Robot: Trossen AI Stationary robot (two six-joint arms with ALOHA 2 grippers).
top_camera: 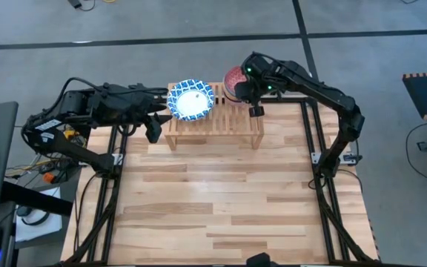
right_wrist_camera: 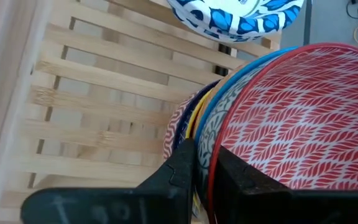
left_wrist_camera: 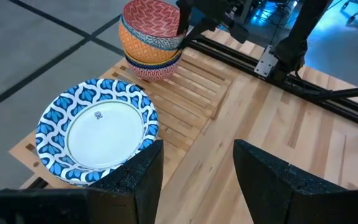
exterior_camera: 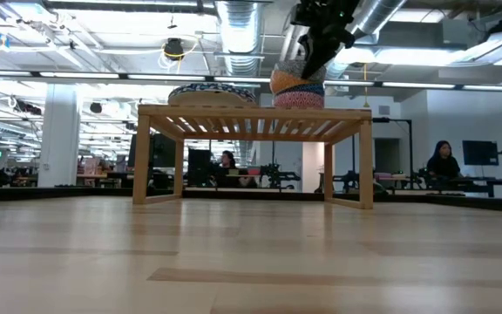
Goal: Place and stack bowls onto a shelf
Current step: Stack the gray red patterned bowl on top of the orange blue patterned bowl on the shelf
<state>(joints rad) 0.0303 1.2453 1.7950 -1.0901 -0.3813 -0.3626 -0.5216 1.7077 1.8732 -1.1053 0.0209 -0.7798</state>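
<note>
Your left gripper (top_camera: 154, 126) hangs open just off the shelf's (top_camera: 236, 122) left end, clear of the white bowl there. Your right gripper (right_wrist_camera: 205, 163) reaches down over the far right, pinching the red bowl's (right_wrist_camera: 297, 118) rim to seat it in the small stack.

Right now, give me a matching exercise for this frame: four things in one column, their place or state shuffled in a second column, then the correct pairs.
Things:
1. white bowl with blue patterned rim
2. red bowl
3. left gripper
4. right gripper

Places or states:
A. fingers astride the red bowl's rim
B. top of the stack of small deep bowls
C. open, holding nothing, beside the shelf
D. on the shelf's left end, seen from above

Pairs: 1-D, 2-B, 3-C, 4-A
</note>
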